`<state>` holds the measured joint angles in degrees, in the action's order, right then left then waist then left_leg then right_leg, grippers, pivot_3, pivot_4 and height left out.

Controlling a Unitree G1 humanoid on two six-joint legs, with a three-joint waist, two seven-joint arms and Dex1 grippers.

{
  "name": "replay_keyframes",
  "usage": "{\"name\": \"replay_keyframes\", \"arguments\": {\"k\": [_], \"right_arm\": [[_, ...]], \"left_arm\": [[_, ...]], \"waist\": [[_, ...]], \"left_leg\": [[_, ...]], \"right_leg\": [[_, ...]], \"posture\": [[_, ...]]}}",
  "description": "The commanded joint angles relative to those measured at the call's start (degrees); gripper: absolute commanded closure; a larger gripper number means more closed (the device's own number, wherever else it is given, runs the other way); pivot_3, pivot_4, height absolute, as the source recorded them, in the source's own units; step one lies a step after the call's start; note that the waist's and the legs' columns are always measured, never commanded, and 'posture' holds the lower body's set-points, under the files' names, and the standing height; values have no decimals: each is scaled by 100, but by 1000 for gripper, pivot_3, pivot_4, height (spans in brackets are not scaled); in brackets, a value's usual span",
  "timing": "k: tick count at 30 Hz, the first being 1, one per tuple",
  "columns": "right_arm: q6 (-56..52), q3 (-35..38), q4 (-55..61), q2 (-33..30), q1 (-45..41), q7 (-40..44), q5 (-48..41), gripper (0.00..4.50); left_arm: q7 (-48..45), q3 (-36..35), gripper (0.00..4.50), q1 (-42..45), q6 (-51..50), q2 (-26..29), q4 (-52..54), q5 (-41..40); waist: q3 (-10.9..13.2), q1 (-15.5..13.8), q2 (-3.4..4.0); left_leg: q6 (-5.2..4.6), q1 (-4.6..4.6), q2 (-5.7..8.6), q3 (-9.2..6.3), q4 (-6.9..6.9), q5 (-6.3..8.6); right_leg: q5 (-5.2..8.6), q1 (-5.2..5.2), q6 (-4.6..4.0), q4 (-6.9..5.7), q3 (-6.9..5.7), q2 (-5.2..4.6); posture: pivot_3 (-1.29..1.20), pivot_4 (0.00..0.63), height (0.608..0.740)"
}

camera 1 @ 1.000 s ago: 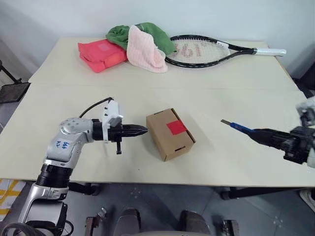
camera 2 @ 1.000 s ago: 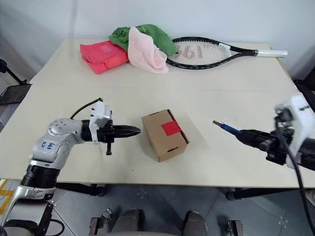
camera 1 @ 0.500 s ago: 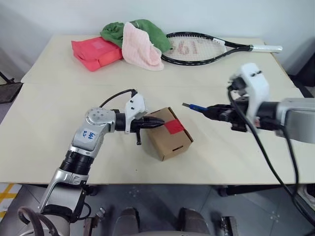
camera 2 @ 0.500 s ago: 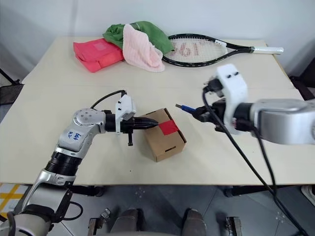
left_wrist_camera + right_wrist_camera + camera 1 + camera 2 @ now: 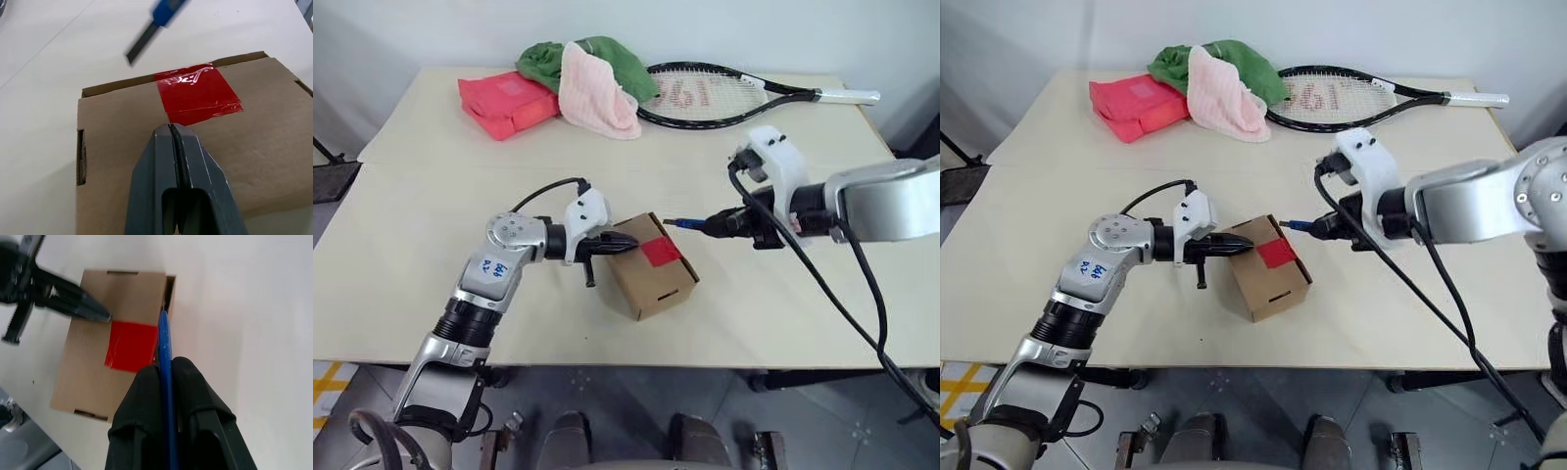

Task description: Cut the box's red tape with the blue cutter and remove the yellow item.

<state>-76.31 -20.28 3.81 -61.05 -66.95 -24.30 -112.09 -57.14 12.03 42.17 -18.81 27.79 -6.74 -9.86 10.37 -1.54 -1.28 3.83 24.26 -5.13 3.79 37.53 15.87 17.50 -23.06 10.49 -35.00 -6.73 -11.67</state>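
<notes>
Box [image 5: 651,266]: sitting closed on the table [image 5: 431,206], near the front edge and roughly midway across, turned at an angle to that edge.
Red tape [image 5: 661,251]: lying as an uncut square across the seam on the box's top face, its surface looking glossy and slightly wrinkled in the left wrist view.
Left pincer [image 5: 628,244]: reaching in from the robot's left with its two black fingers pressed together, holding nothing; the tip is resting on the box's top, right at the near edge of the red tape.
Right pincer [image 5: 717,225]: coming in from the robot's right, fingers clamped on the blue cutter.
Blue cutter [image 5: 689,224]: sticking out of the right pincer toward the box, its dark blade tip hovering just above the box's far top edge, beside the tape; whether it is touching the cardboard, I cannot tell.
Back of table: a tennis racket [image 5: 724,96] is lying flat, and to its left a pink cloth [image 5: 591,93] is draping over a green cloth [image 5: 544,65], next to a flat red-pink packet [image 5: 505,102], all well apart from the box.
</notes>
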Motion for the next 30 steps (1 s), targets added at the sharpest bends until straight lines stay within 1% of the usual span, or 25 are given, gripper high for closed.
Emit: {"name": "replay_keyframes", "arguments": {"k": [1,7,18,24,30], "right_arm": [[-153,-13,-135,42,-251,-60,-91,4364],[-250,-83,-371,209,-400,-212,-91,4364],[-189,-2,-237,242,-85,-336,-91,4364],[-148,28,-181,250,17,-365,-91,4364],[-86,83,-182,223,57,-492,-91,4364]], "left_arm": [[-9,113,4469,-92,-115,-28,199,48],[27,153,4469,-93,-167,-110,213,78],[-33,242,4469,-105,-358,-98,289,117],[-85,334,4469,-84,-801,42,434,138],[-26,293,4469,9,-1304,33,666,27]], "waist": [[0,-2,0],[0,-3,0],[0,-1,0],[0,2,0],[0,2,0]], "left_leg": [[0,0,0,0,0,0],[0,0,0,0,1,0],[0,1,0,0,2,0],[0,0,0,1,3,0],[0,0,-1,0,3,0]], "right_leg": [[0,0,0,0,0,0],[0,0,0,-1,0,0],[0,0,0,-2,0,0],[0,0,0,-3,0,0],[0,0,0,-4,0,0]], "posture": [[0,150,740],[0,150,740],[0,150,740],[0,150,740],[0,150,740]]}}
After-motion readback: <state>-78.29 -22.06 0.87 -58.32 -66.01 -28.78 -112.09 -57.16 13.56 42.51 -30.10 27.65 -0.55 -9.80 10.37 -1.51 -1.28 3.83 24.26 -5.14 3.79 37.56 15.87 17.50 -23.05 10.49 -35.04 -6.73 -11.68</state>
